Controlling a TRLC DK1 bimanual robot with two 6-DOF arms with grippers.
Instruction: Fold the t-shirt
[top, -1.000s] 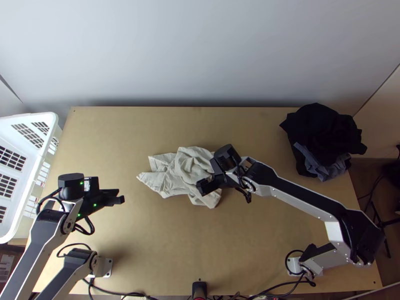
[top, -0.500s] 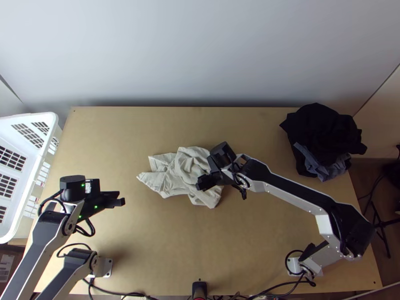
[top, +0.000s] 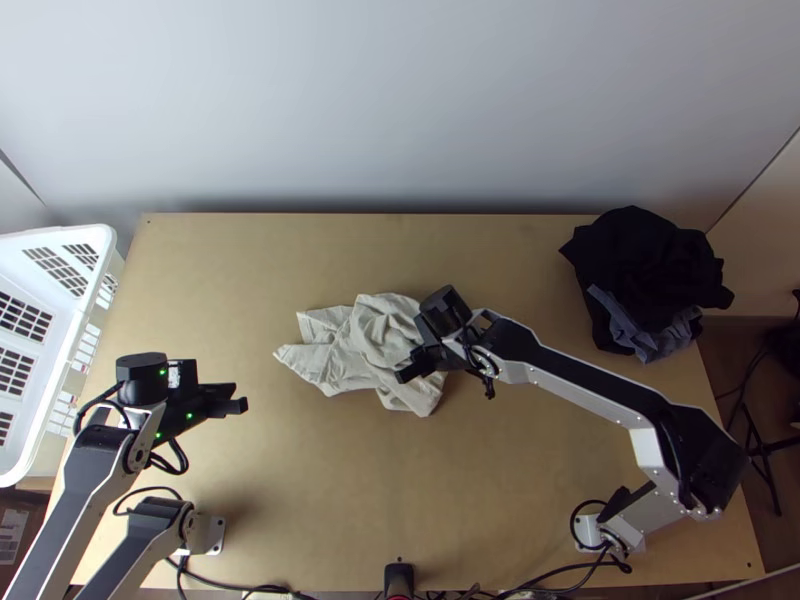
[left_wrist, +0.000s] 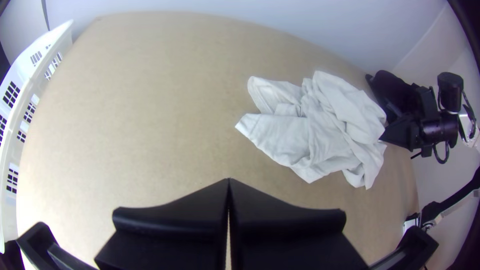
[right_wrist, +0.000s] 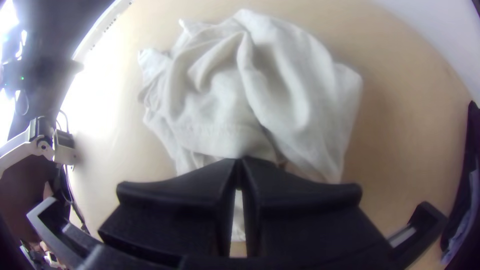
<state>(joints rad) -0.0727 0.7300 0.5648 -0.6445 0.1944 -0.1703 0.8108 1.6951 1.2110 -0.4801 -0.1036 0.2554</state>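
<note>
A small shift in the right arm over the last second, elbow drawn inward, then near stillness. No matching change in the t-shirt, bunched in loose folds near the middle of the tabletop. Looks like positioning rather than folding; probably needs spreading before any neat fold. At the right gripper, jaws brought together over the rumpled cloth; cannot tell whether any fabric is caught at the tips. At the left gripper, well apart from the cloth, jaws pressed together on nothing.

Close by the left gripper, a white basket, perhaps limiting outward swings. Over by the far right corner, a heap of black clothes, with a blue-grey garment poking out; best kept clear of.
</note>
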